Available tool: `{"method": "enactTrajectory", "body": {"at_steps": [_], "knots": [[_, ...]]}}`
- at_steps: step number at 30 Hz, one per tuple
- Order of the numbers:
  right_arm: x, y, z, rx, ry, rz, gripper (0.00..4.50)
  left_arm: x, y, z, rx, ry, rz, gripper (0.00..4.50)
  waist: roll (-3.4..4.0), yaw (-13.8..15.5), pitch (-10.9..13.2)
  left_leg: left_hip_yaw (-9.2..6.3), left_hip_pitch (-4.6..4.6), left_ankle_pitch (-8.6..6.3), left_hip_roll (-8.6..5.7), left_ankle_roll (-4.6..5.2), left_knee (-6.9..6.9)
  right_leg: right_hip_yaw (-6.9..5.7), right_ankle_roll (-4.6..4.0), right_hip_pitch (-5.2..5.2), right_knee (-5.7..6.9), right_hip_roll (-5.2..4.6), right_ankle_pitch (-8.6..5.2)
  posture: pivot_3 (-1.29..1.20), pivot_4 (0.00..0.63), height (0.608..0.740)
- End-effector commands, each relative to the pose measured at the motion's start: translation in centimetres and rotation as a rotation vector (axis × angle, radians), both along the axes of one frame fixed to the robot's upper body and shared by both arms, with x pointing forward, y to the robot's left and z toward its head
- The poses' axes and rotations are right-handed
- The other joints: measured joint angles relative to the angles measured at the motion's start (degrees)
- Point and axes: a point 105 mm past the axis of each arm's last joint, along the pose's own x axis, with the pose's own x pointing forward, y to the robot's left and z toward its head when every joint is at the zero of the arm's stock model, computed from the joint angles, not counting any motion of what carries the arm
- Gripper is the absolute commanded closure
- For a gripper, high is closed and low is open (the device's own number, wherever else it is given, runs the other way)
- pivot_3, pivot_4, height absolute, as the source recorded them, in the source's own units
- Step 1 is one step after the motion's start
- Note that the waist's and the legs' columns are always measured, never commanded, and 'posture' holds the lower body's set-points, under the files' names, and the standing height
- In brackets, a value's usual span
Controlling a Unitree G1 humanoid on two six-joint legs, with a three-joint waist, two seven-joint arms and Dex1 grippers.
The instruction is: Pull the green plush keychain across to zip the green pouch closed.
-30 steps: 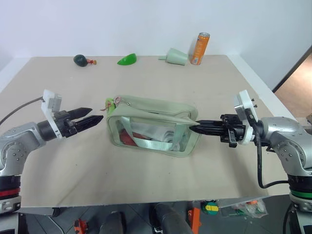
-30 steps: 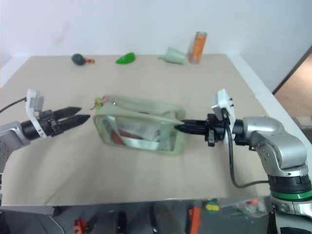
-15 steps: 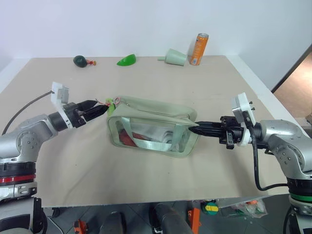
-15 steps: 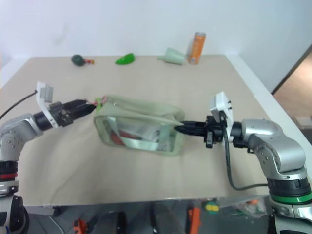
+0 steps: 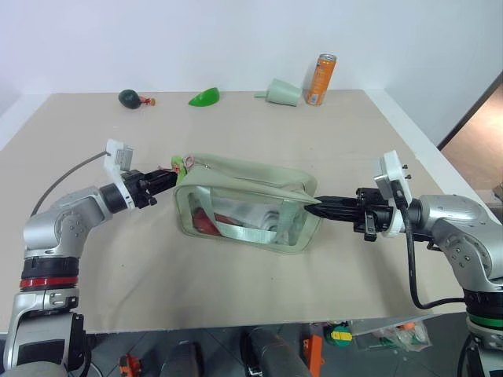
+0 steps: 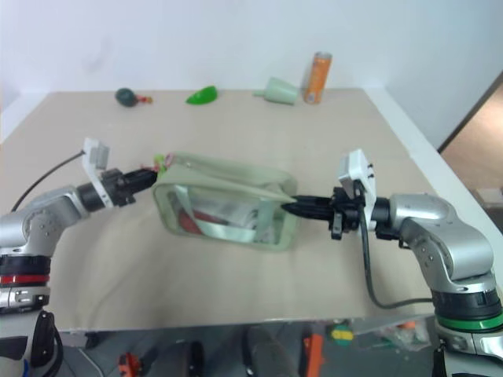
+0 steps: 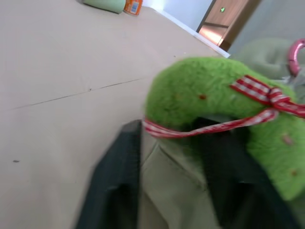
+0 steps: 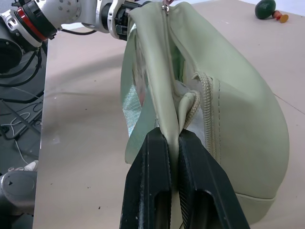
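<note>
Pouch [image 5: 250, 208] mid-table; keychain [image 5: 178, 166] at its 10 o'clock corner. Left end effector [image 5: 167, 180] narrowed at keychain, grip unconfirmed. Right end effector [image 5: 313, 205] pinches pouch's 3 o'clock end. Risk: fuzz slips out (shallow bite), zipper stalls.

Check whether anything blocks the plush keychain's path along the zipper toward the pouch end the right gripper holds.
Nothing visible does. The green plush keychain sits at the green pouch's left end by the left gripper; the top seam runs unobstructed to the right gripper, shut on the far end.

Beige table [image 5: 259, 133], green pouch [image 5: 259, 177], orange can [image 5: 321, 78]
</note>
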Motion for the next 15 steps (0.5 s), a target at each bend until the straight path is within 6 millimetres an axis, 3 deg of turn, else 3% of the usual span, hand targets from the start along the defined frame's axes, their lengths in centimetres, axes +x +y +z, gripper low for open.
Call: {"method": "enactTrajectory", "body": {"at_steps": [1,2,12,15], "knots": [[-0.3,0.5,0.6,0.000,-0.034,0.022,4.50,0.3,0.6,2.0,-0.014,-0.077,0.035,4.24,0.00,0.0,0.0,0.00,0.00,0.00,0.00,0.00,0.00,-0.01,0.00,0.00,0.00,0.00,0.00,0.00,0.150,0.740],[-0.2,0.4,0.6,0.000,-0.033,0.022,4.50,0.4,0.6,2.1,-0.016,-0.079,0.038,4.46,0.00,0.0,0.0,0.00,0.00,0.00,0.00,0.00,0.00,0.00,0.00,0.00,0.00,0.00,0.00,0.00,0.150,0.740],[0.1,0.5,0.5,-0.004,-0.035,0.023,4.50,-0.5,-0.8,6.8,-0.079,-0.225,-0.016,4.46,-0.01,0.0,0.0,0.00,-0.01,0.00,0.00,-0.01,0.00,0.00,0.01,0.00,0.00,0.00,0.00,0.00,0.150,0.740],[0.1,0.5,0.5,-0.004,-0.038,0.024,4.50,-1.5,-2.7,9.2,-0.097,-0.291,-0.102,4.46,-0.01,0.0,0.0,0.00,-0.01,0.01,-0.01,-0.01,0.00,0.00,0.02,0.01,0.00,-0.01,0.01,0.00,0.150,0.740]]}}
